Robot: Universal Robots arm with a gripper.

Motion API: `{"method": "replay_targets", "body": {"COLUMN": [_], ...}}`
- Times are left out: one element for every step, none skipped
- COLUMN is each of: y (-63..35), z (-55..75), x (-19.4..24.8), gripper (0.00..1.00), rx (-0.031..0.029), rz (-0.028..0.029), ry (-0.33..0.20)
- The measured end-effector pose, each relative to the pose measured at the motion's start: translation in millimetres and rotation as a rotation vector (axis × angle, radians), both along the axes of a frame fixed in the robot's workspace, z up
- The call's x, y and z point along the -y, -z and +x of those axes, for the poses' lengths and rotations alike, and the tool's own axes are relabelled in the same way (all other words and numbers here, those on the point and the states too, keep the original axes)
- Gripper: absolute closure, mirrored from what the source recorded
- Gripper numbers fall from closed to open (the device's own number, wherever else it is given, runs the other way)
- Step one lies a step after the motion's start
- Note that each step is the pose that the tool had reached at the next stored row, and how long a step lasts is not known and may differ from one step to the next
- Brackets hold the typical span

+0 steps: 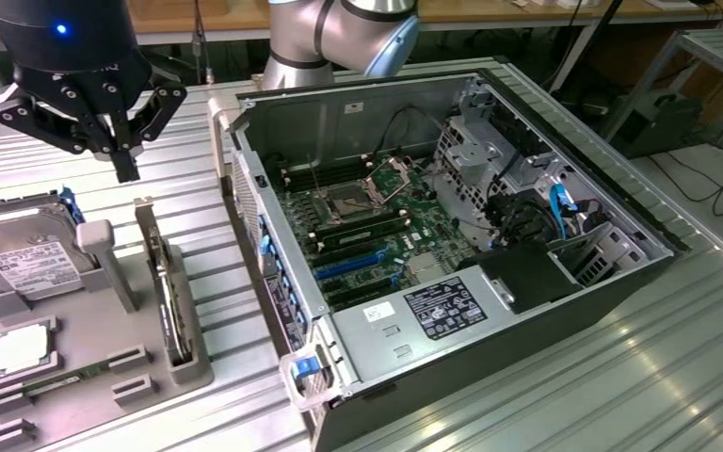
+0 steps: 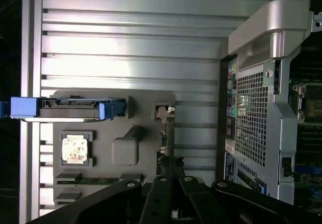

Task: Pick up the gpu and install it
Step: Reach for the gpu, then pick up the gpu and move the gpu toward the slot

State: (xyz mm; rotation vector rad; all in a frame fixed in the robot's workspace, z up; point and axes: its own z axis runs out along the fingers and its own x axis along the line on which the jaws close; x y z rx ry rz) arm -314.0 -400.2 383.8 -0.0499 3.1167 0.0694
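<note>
Standing on edge, the gpu (image 1: 165, 282) (image 2: 162, 133) is kept in a slot along the grey holder's (image 1: 98, 377) edge nearest the open computer case (image 1: 462, 235), on the ribbed worktop (image 1: 663, 377). Above the card's bracket end, the gripper (image 1: 124, 168) (image 2: 171, 169) is poised clear of it, its jaws pressed together with nothing pinched.

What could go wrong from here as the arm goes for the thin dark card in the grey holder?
The gripper hangs shut above, near one end of the thin dark circuit card with the silvery bracket, standing on edge in the grey holder; lowered like that, it might strike the card's top edge rather than straddle it. An off-centre grip could tilt or jam the thin card in its slot.
</note>
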Motion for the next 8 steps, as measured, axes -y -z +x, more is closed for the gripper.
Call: {"method": "replay_targets", "body": {"y": [0.0, 0.0, 0.0, 0.0, 0.0, 0.0, 0.0, 0.0], "z": [0.0, -0.1, -0.1, -0.1, -0.1, -0.1, -0.1, -0.1], "x": [0.0, 0.0, 0.0, 0.0, 0.0, 0.0, 0.0, 0.0], "gripper": [0.89, 0.89, 0.89, 0.89, 0.89, 0.89, 0.89, 0.89], "rx": [0.0, -0.0001, -0.0001, -0.0001, 0.0, -0.0001, -0.0001, 0.0], "rz": [0.0, 0.0, -0.0001, -0.0001, 0.0, 0.0, 0.0, 0.0], "ry": [0.0, 0.0, 0.0, 0.0, 0.0, 0.0, 0.0, 0.0]}}
